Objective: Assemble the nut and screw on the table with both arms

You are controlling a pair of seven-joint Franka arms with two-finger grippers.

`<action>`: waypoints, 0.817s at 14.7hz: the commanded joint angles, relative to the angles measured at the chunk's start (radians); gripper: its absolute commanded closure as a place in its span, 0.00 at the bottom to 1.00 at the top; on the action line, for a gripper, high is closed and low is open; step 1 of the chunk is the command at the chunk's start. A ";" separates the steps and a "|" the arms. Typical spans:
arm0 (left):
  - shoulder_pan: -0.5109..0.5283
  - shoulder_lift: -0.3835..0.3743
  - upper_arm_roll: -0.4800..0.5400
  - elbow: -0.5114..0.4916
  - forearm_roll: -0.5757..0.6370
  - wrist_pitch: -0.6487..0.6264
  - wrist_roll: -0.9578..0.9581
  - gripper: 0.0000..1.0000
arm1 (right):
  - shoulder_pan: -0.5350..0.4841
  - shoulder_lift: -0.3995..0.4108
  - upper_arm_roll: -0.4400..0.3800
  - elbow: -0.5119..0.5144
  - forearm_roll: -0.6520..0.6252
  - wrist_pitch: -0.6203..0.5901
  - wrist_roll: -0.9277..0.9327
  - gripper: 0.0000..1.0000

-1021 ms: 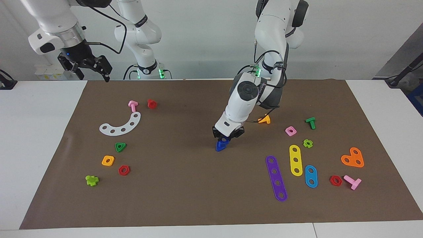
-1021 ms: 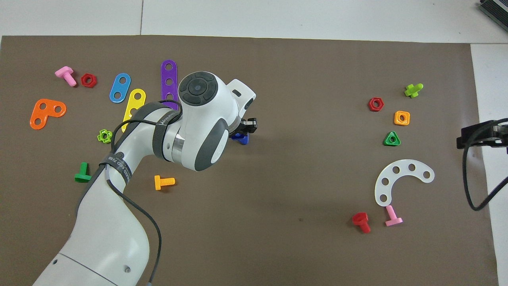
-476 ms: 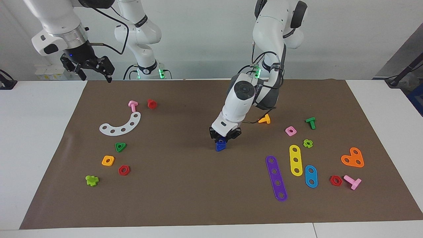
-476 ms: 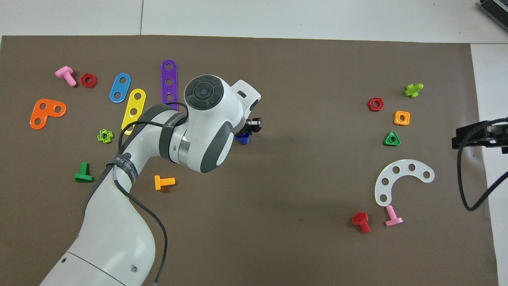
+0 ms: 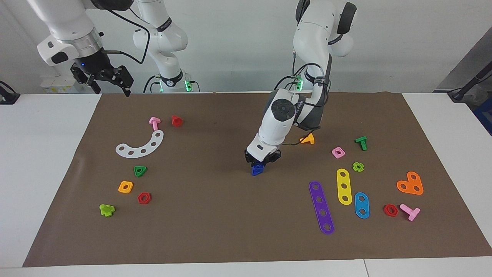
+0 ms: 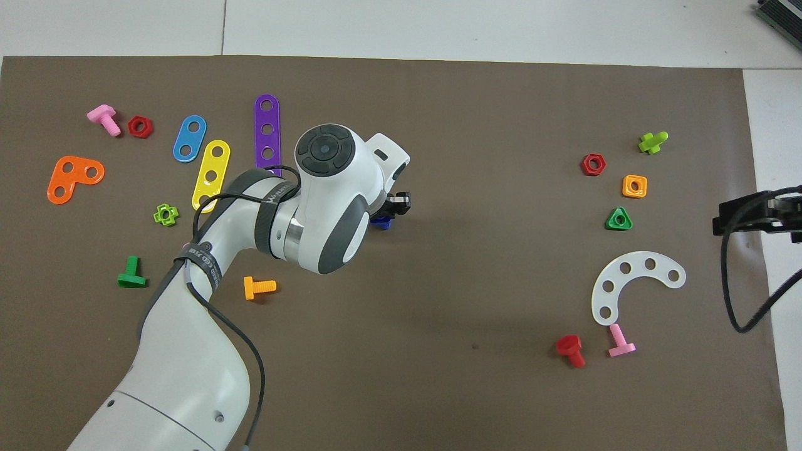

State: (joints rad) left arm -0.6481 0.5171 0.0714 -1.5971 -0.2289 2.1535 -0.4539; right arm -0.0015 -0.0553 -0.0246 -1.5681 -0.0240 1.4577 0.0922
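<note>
Screw [image 5: 257,169]: small blue plastic piece with a three-cornered head, in the middle of the flat brown mat [image 5: 215,231].
Left gripper [image 5: 263,159]: black fingers clamped on the screw.
Right gripper [image 5: 103,77]: fingers spread, waiting over the mat's right edge, about halfway along it.

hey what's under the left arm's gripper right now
A small blue piece sits on the brown mat directly under the left gripper. The fingers cover its top, so screw, nut or both cannot be told.
</note>
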 commanded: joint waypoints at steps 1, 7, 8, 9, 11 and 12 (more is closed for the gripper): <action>-0.031 0.000 0.018 -0.056 -0.010 0.069 -0.008 1.00 | -0.006 -0.020 0.005 -0.026 0.002 0.023 -0.020 0.00; -0.033 -0.002 0.018 -0.060 0.028 0.082 -0.006 0.00 | -0.014 -0.020 0.005 -0.024 0.004 0.021 -0.008 0.00; -0.025 -0.002 0.018 -0.051 0.028 0.077 -0.005 0.00 | -0.015 -0.020 0.005 -0.024 0.004 0.021 -0.008 0.00; -0.019 0.000 0.016 -0.029 0.028 0.072 -0.005 0.00 | -0.015 -0.020 0.003 -0.024 0.004 0.020 -0.008 0.00; -0.015 0.017 0.024 0.014 0.031 0.028 -0.003 0.00 | -0.014 -0.020 0.005 -0.023 0.006 0.021 -0.009 0.00; 0.005 0.029 0.031 0.072 0.029 -0.031 -0.003 0.00 | -0.012 -0.020 0.005 -0.018 0.006 0.018 -0.017 0.00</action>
State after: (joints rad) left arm -0.6613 0.5249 0.0872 -1.6070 -0.2197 2.2052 -0.4533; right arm -0.0060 -0.0561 -0.0249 -1.5683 -0.0239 1.4577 0.0922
